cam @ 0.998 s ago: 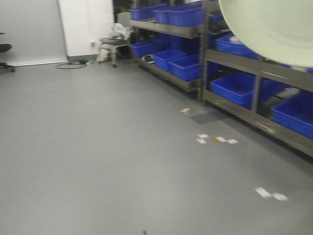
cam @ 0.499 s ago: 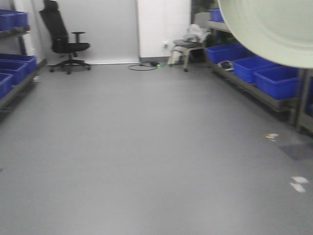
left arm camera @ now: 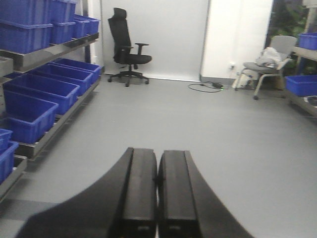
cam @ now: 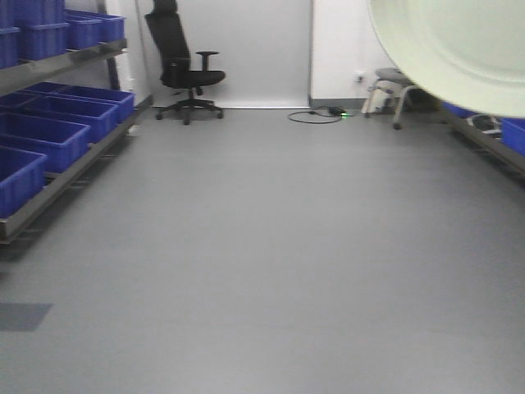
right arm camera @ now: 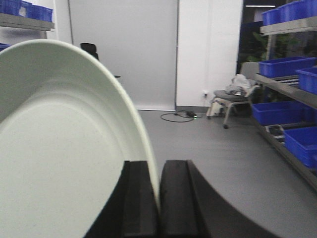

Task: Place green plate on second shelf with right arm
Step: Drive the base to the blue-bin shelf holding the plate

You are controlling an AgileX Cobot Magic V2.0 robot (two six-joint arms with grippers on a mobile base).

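The green plate (right arm camera: 64,148) is pale sage green and fills the left of the right wrist view, held on edge. My right gripper (right arm camera: 159,166) is shut on its rim, one black finger on each side. The same plate (cam: 459,49) hangs in the top right corner of the front view, in the air. My left gripper (left arm camera: 157,154) is shut and empty, pointing along the grey floor. A metal shelf rack (cam: 57,61) with blue bins stands at the left of the front view.
Blue bins (left arm camera: 34,94) line the left rack on several levels. More blue bins (right arm camera: 290,69) sit on a rack at the right. A black office chair (cam: 187,70), a grey chair with cloth (left arm camera: 267,62) and a floor cable (cam: 316,115) stand by the far wall.
The view has swung left: the right rack with blue bins has slid mostly out of the front view and the left rack has come in. The plate stays in the top right corner.
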